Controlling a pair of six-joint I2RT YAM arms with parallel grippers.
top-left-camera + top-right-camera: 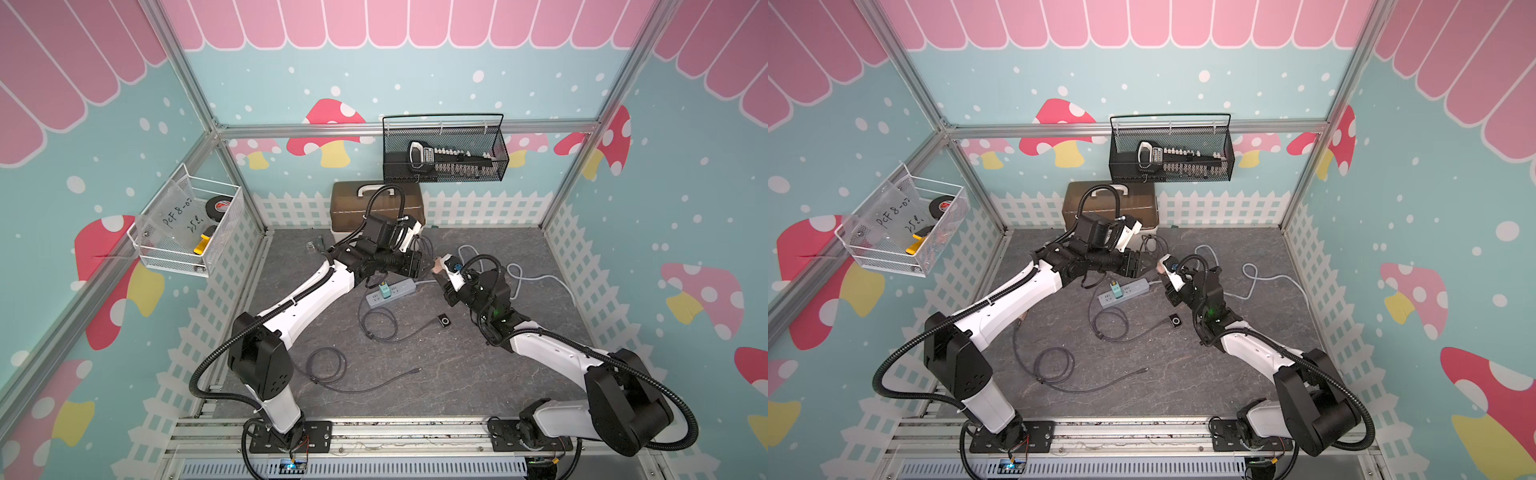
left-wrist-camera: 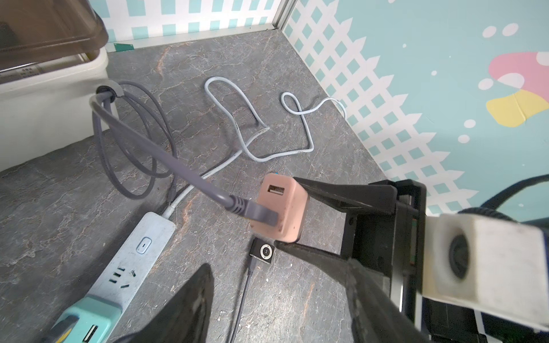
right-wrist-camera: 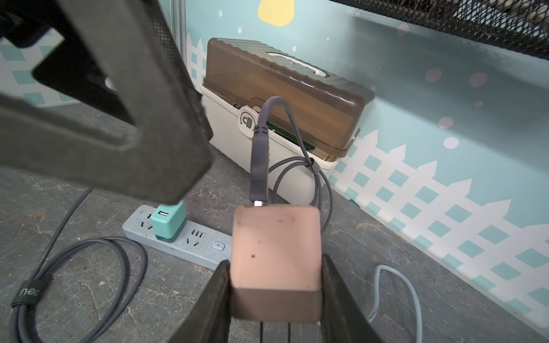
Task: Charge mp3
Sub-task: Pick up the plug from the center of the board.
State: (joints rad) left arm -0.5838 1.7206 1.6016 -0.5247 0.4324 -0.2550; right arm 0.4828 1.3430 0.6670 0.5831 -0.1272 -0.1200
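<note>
1. Right gripper (image 3: pixel 276 267) is clenched on a pink charger cube (image 3: pixel 276 261), one finger flat on each side, holding it above the floor.
2. Left gripper (image 2: pixel 279 276) is spread wide with nothing between its fingers. It hangs just beside the cube, over the power strip (image 1: pixel 390 292).
3. The right wrist view shows a grey plug (image 3: pixel 259 166) seated in the cube's far face. The left wrist view adds a second port, free, next to that plug. Both top views are too small to show either.
4. The mp3 player (image 2: pixel 263 251) lies on the grey floor with a thin cord in its end. In both top views it sits between the power strip and the right arm (image 1: pixel 444 321). The right wrist view does not show it at all.
5. A teal charger (image 3: pixel 167 221) stands plugged into the strip.
6. Only the top views take in the loose coil of cable (image 1: pixel 328 365) nearer the arm bases.
7. A box with a brown lid (image 3: pixel 282 89) sits against the back wall.
</note>
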